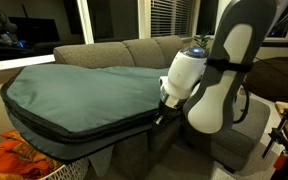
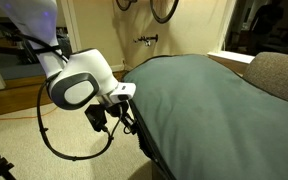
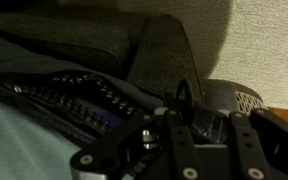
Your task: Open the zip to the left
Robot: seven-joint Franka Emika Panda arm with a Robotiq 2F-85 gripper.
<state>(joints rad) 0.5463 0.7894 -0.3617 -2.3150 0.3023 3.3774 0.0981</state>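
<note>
Zip (image 3: 84,92): dark toothed line round the rim of the teal-grey padded bag (image 1: 84,95). Seen in the wrist view from 9 o'clock in toward centre, just above the gripper (image 3: 199,150). Pull too dim and small to pick out.

Gripper: jaws pressed together, set against the bag's rim at roughly 4 o'clock of the bag in the first exterior view and 9 o'clock in the second. Probably nipping the pull; cannot tell for certain.

Step in hand, as judged: drawing the pull along the rim toward 9 o'clock.
- Draw parallel to the tooth line, low and close to the fabric.
- Follow the curve of the rim rather than cutting straight across.
- Go slowly: soft padding, nothing bracing the bag, so risk of bunching or of dragging the whole bag along.
- Ease off if the fabric lifts with the claw.

Surface: grey sofa (image 1: 134,50), cushioned and yielding, with the bag lying flat across the seat and its rim overhanging the front.

Room: dim domestic interior.
- Window blinds (image 1: 169,15) at 12 o'clock.
- Orange cloth (image 1: 14,160) at 7 o'clock.
- Bicycle wheel (image 2: 164,8) at 12 o'clock against the far wall.
</note>
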